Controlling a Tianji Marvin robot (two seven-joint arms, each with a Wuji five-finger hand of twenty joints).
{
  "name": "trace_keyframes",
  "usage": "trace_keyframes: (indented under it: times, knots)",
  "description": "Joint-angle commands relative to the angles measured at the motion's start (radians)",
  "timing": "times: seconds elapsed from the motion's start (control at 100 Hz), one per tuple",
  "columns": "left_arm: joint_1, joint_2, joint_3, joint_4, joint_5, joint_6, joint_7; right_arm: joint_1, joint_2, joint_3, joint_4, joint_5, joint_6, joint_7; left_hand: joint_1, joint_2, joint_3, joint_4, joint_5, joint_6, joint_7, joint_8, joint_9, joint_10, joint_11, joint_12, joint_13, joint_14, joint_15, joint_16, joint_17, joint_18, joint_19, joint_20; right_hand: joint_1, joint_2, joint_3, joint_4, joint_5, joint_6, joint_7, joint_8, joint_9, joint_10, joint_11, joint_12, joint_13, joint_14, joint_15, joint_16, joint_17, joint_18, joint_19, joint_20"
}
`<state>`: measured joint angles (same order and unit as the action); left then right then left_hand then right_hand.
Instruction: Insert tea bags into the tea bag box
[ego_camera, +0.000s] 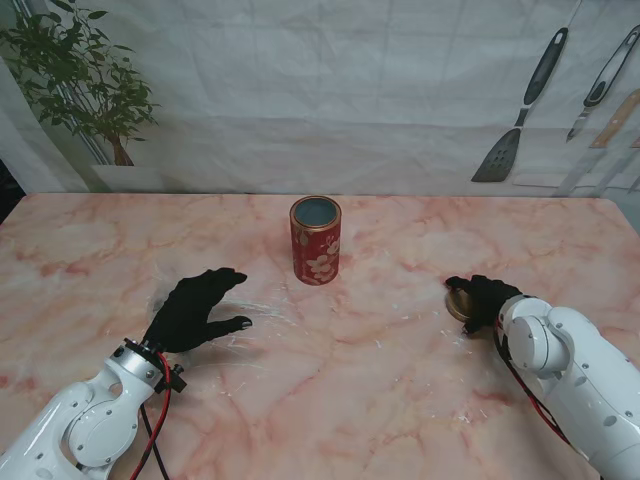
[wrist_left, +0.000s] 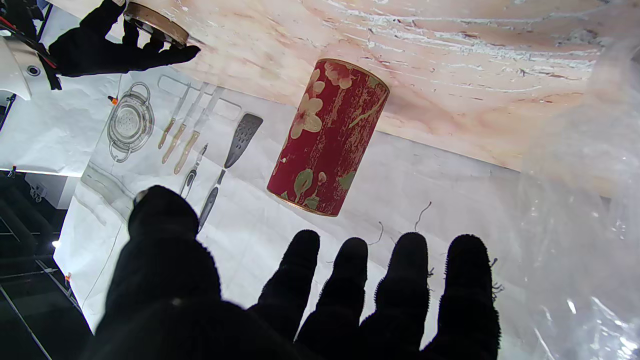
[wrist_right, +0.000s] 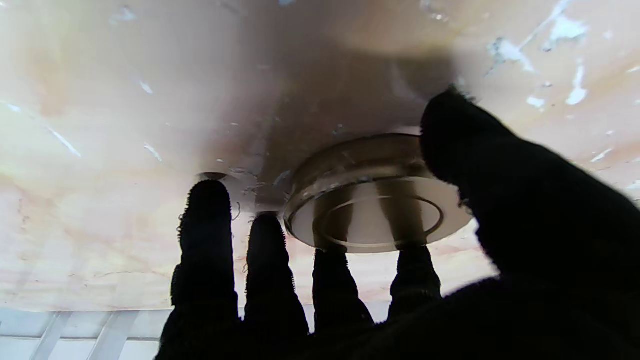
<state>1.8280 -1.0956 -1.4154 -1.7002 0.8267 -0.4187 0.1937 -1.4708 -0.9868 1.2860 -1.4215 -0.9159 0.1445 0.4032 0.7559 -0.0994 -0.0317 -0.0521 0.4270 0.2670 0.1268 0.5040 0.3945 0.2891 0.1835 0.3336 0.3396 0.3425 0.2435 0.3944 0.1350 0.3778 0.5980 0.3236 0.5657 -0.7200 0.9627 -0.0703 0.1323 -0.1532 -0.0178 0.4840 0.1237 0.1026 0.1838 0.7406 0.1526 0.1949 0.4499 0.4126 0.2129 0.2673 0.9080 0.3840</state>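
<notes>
R hand (ego_camera: 484, 298) fingers on lid (wrist_right: 375, 210) (L hand (ego_camera: 195, 310) spread).

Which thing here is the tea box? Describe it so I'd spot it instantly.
Look at the middle of the pink marble table, toward its far edge. There stands an upright red cylindrical tin with pale flowers, gold-rimmed, its top open. It is the only tall thing on the table.

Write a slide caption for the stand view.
Open red tea tin stands between left hand and right hand touching its lid.
</notes>
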Motion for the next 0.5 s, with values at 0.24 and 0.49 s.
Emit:
trace_keyframes:
  times: [0.24,0.49]
  knots:
    - [-0.003,-0.002,-0.001,0.004,-0.014,-0.015,-0.01,-0.008,-0.013,-0.062,0.114,0.036,-0.012,0.01,0.032,0.025,0.008,0.023,0.013,-0.019,0.006,0.011,0.003,-0.019,0.005,-0.005,0.015,-0.025,-0.021,0.002,0.001,-0.022,0.03,0.005,0.178,0.005,0.085,0.046,0.007,-0.051,0.011,-0.001,0.008,-0.046,0.053,-0.065,0.281,-0.178,0.164,0.025,0.12,-0.072,0.087,-0.039]
    - [-0.002,-0.002,-0.002,0.005,-0.018,-0.022,-0.009,0.001,-0.02,-0.078,0.154,0.068,-0.016,-0.039,0.032,0.024,0.008,0.023,0.015,-0.023,0.008,0.013,0.002,-0.019,0.005,-0.004,0.016,-0.026,-0.02,0.003,0.004,-0.022,0.032,0.005,0.241,0.006,0.212,0.051,0.002,-0.08,0.448,-0.022,0.046,-0.06,0.321,-0.241,0.384,-0.175,0.205,0.016,0.218,-0.107,0.14,-0.097]
